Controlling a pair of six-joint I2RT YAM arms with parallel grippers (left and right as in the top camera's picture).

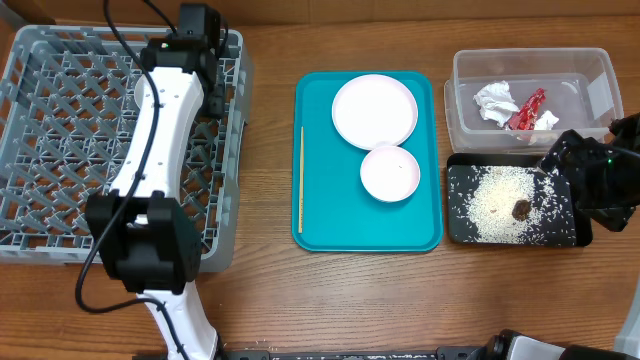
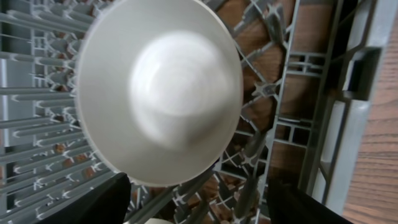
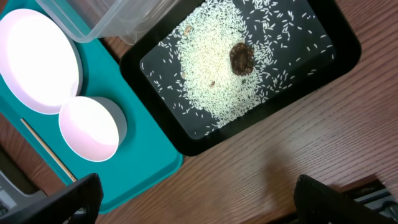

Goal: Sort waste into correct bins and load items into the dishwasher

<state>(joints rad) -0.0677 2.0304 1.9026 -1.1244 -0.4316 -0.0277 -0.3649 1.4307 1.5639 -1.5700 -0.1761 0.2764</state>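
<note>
Over the far right corner of the grey dish rack [image 1: 60,130], seen from above, the left arm [image 1: 160,120] reaches out and hides whatever lies under it. To the right on the desk [image 1: 270,300], the teal tray [image 1: 330,215] carries the large white plate [image 1: 375,110], the small white bowl [image 1: 390,172] just beside it, and the thin wooden stick [image 1: 301,180] along its left side. The clear tub [image 1: 590,80] holds crumpled tissue [image 1: 497,103] and the red wrapper [image 1: 527,110]. The black tray [image 1: 462,232] next to it holds rice grains [image 1: 495,200] and the brown lump [image 1: 521,208].

From the left wrist, a round white dish [image 2: 161,93] fills the view, domed side toward the camera, in among the rack's pegs close to the rim. It is blurred, so I cannot tell whether it leans on edge or lies face down. The left gripper [image 2: 198,190] has its jaws wide, one finger low on each side, neither visibly pressing the dish. I judge this to be the grasp. To do it well, the dish should be seen between the fingers. The jaws should then close on the dish so that no finger tips the dish or catches the lattice.

From the right wrist, the right gripper [image 3: 199,193] hangs over bare desk beside the black tray, jaws fully spread and empty. It is best left parked there so the left arm has room to come away.
</note>
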